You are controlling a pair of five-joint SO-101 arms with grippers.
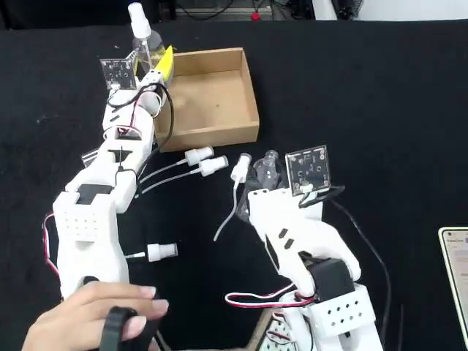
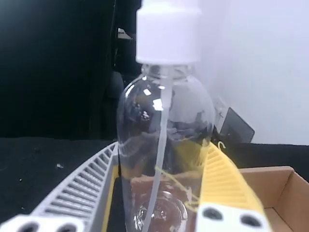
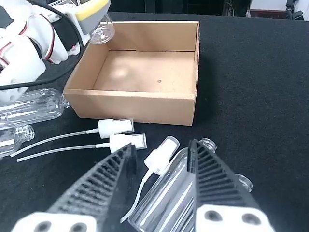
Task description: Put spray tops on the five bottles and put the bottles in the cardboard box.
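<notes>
My left gripper (image 2: 159, 212) is shut on a clear bottle (image 2: 164, 145) with a white spray top (image 2: 168, 31), held upright at the far left corner of the cardboard box (image 1: 212, 95). My right gripper (image 3: 161, 145) stands open over a capless bottle (image 3: 169, 193) lying on the table in front of the box. One spray top (image 3: 161, 154) lies against that bottle. Two more spray tops (image 3: 116, 126) lie side by side near the box front. A further spray top (image 1: 162, 251) lies beside the left arm.
Two capless bottles (image 3: 29, 106) lie left of the box, and another bottle neck (image 3: 244, 182) pokes out beside my right gripper. A person's hand (image 1: 95, 314) rests at the left arm's base. A phone (image 1: 455, 263) sits at the right table edge.
</notes>
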